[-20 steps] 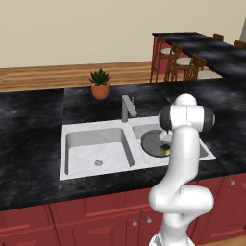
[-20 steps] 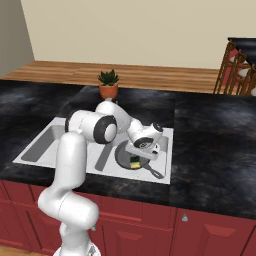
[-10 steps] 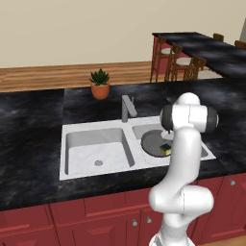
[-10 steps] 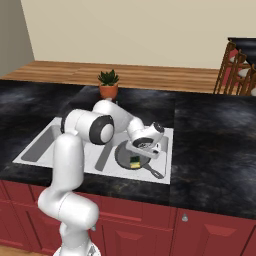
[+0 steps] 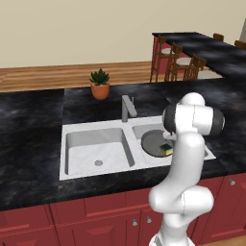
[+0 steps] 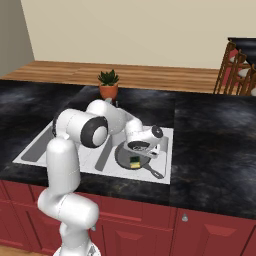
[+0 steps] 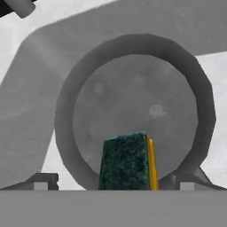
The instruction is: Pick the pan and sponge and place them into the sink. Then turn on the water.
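- End effector (image 6: pixel 144 150): hangs over the right basin of the sink (image 6: pixel 35 145), fingers spread to full width and holding nothing. In the hand view its two dark fingertips (image 7: pixel 42 181) stand far apart at the lower edge, with the sponge (image 7: pixel 128 162) between them and clear of both.
- Pan (image 6: pixel 126 156): a round dark grey pan lying flat on the floor of the right basin; the right base view shows its handle pointing toward the front right corner of the basin.
- Sponge: rests inside the pan, near the pan's front rim, green face up with the yellow layer showing along one side. Whether a fingertip touches it cannot be told.
- Left base view: shows the pan (image 5: pixel 154 142) and sponge (image 5: pixel 166 149) partly hidden behind the white arm, and the whole left basin of the sink (image 5: pixel 96 153) with its round drain. The grey faucet (image 5: pixel 127 107) stands upright at the back rim between the basins.
- Right base view: the arm covers the faucet and much of the left basin; the right basin lies open to view.
- Hand view: looks straight down into the pan (image 7: pixel 133 104), its rim nearly filling the basin floor.
- Tabletop (image 5: pixel 29 120): black and marbled on every side of the sink; a potted plant (image 5: pixel 99 83) stands near its back edge, well apart from the sink.
- Open room: a narrow strip of tabletop (image 6: pixel 210 145) runs along the front edge; a wider stretch lies right of the sink.
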